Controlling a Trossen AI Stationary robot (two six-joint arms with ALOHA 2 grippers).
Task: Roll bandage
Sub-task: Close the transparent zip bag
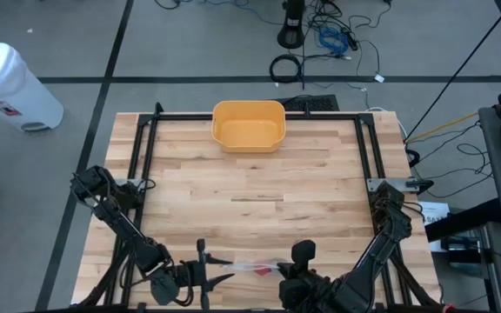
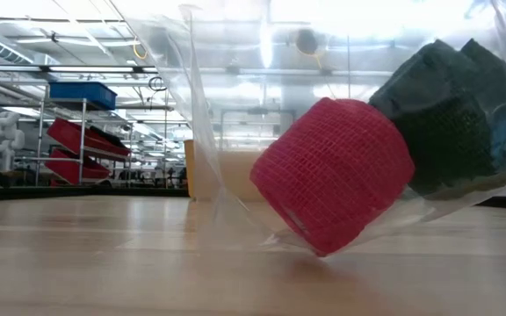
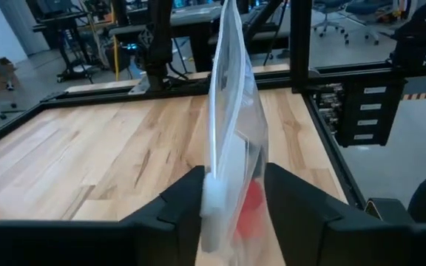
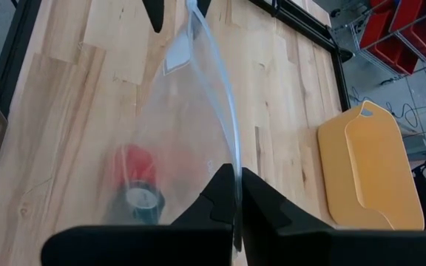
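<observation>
A clear zip bag (image 1: 242, 263) hangs between my two grippers near the table's front edge. In it lie a red bandage roll (image 2: 332, 175) and a dark roll (image 2: 451, 132), low in the bag; both also show in the right wrist view as the red roll (image 4: 132, 166) and the dark roll (image 4: 140, 201). My right gripper (image 4: 235, 185) is shut on the bag's top edge. My left gripper (image 3: 233, 203) is open, with a finger on either side of the bag's other end (image 3: 213, 192). My right gripper pinches the bag's top zip edge (image 4: 231, 159) between its two fingers, coming slanting down from the table's near right. The bag hangs below the fingers with the rolls sagging in its bottom (image 2: 323, 246), close to the tabletop. Whether my left gripper touches the bag, I cannot tell.
A yellow bin (image 1: 249, 124) stands at the middle of the table's far edge. A black frame rail (image 1: 146, 156) runs along the table's sides and back. The wooden tabletop (image 1: 259, 191) lies bare between the bin and the grippers.
</observation>
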